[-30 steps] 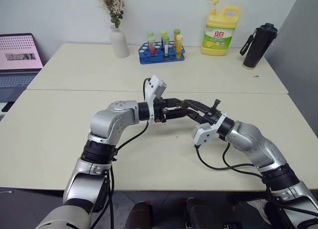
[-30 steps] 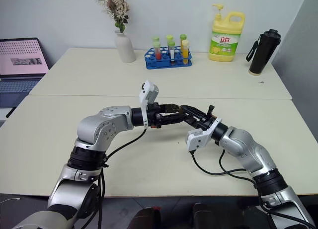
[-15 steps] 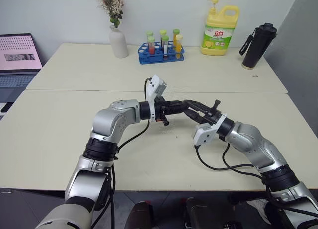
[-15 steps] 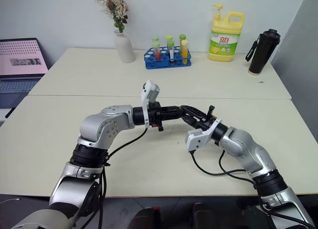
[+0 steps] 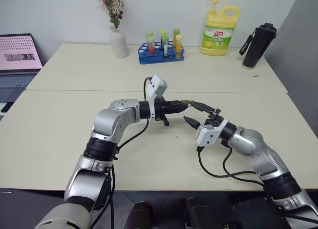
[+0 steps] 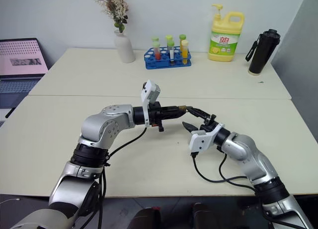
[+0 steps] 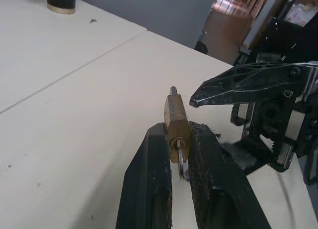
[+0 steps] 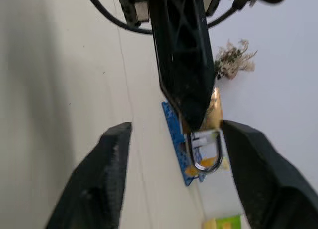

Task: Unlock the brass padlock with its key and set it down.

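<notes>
Gripping the padlock [image 5: 184, 103] between closed fingers, the left gripper [image 5: 183, 104] is reaching right above the middle of the table [image 5: 59, 124] in the eye views; the right gripper [image 5: 195, 113] is sitting just right of it with jaws spread wide, holding nothing. At the far edge, a blue rack [image 5: 161, 54] is carrying tubes of coloured liquid, a vase [image 5: 119, 41] is holding dried flowers, and a yellow bottle [image 5: 220, 32], a black flask [image 5: 258, 45] and a laptop [image 5: 19, 57] are standing around them.

Closer in, the left wrist view is showing the brass body pinched between two black fingers [image 7: 151, 189], with the key [image 7: 181, 165] sitting in its keyhole and the right gripper's fingertip near the lock.

From the other side, the right wrist view is showing the silver shackle [image 8: 204, 150] sticking out past the left fingers.
</notes>
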`<action>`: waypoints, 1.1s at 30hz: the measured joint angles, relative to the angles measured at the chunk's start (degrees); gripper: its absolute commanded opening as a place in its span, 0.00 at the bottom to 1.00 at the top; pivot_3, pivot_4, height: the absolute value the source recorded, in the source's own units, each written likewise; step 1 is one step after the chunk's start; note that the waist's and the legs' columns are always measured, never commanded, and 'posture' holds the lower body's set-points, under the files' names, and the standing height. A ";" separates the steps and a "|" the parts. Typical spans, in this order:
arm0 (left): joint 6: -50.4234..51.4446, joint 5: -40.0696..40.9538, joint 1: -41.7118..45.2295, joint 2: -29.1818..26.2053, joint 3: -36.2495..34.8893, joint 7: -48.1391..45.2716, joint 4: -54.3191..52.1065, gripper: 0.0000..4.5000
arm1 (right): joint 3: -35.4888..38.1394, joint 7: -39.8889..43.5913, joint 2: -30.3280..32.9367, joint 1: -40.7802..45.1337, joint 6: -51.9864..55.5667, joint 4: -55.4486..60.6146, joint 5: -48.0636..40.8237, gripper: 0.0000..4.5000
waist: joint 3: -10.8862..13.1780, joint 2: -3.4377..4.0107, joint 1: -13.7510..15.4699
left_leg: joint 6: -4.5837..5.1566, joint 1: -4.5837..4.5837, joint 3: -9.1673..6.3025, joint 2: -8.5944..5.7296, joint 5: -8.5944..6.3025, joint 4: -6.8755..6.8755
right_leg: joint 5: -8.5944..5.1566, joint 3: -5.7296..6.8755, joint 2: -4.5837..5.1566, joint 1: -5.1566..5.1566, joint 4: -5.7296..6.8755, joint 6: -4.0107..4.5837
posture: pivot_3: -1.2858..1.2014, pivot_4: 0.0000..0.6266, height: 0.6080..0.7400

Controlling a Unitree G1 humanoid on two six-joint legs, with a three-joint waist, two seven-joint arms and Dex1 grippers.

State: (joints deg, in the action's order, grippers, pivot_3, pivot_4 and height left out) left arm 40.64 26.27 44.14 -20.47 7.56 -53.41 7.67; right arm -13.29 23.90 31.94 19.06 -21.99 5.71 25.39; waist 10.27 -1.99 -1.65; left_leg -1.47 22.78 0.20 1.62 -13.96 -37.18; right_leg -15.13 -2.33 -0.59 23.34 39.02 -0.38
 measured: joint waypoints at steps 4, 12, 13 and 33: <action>-1.16 -0.11 -0.30 -1.54 -0.13 -2.34 1.15 0.03 | 3.06 6.36 1.90 -4.46 6.69 6.17 -9.05 0.93 | 0.00 0.00 0.00 | 0.01 0.00 -0.01 0.00 0.00 -0.01 | -0.01 0.01 0.00 -0.01 0.00 -0.02 | 0.52 0.24 1.00; -2.03 1.44 -1.48 -4.89 -0.09 -11.59 0.49 0.03 | 10.26 19.19 5.66 -9.34 28.44 20.46 -36.84 0.55 | 0.00 0.00 -0.13 | 0.02 -0.04 -0.06 0.05 -0.01 -0.01 | -0.14 0.06 -0.05 -0.05 0.02 -0.24 | 0.52 0.24 1.00; -2.05 1.64 -1.71 -5.19 -0.09 -12.35 0.05 0.03 | 10.53 19.91 5.68 -9.10 31.25 21.41 -39.67 0.47 | 0.00 0.00 -0.13 | 0.02 -0.04 -0.06 0.05 -0.01 -0.01 | -0.14 0.06 -0.05 -0.05 0.01 -0.25 | 0.52 0.24 1.00; 1.68 6.16 -6.29 -8.74 -1.01 -12.65 -12.44 0.03 | 8.39 25.08 4.10 2.03 44.74 18.00 -50.47 0.00 | 0.00 0.00 -0.03 | 0.03 -0.01 -0.07 0.05 -0.01 0.00 | -0.16 0.07 -0.05 -0.04 -0.03 -0.28 | 0.52 0.24 1.00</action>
State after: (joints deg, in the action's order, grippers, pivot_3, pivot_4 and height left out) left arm 42.31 32.43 37.85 -29.21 6.56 -66.06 -4.77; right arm -4.89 48.98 36.04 21.08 22.75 23.71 -25.09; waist 10.27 -1.99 -1.68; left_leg -1.44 22.78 0.12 1.67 -13.98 -37.18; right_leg -15.29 -2.26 -0.64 23.30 38.99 -0.66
